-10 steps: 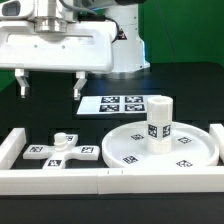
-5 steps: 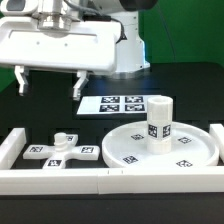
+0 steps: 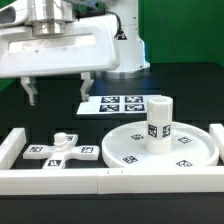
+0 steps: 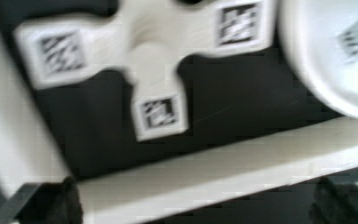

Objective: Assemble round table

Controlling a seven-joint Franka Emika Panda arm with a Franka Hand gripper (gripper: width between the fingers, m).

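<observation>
The large flat round disc (image 3: 175,150) lies on the table at the exterior view's right. The short cylinder leg (image 3: 158,120) stands upright on it. The cross-shaped base (image 3: 62,151) lies flat at the left; in the wrist view it (image 4: 149,50) shows beside the disc's edge (image 4: 345,55). My gripper (image 3: 58,90) hangs open and empty above the table, in front of and above the cross base, touching nothing. Its fingertips (image 4: 34,205) show dark at the corners of the wrist view.
A long white border rail (image 3: 110,181) runs along the front, with side pieces at the left (image 3: 12,146) and right (image 3: 217,135); it also crosses the wrist view (image 4: 211,165). The marker board (image 3: 124,104) lies behind the disc.
My gripper has shifted a little toward the exterior view's right and slightly lower. The disc, leg and cross base have not moved.
</observation>
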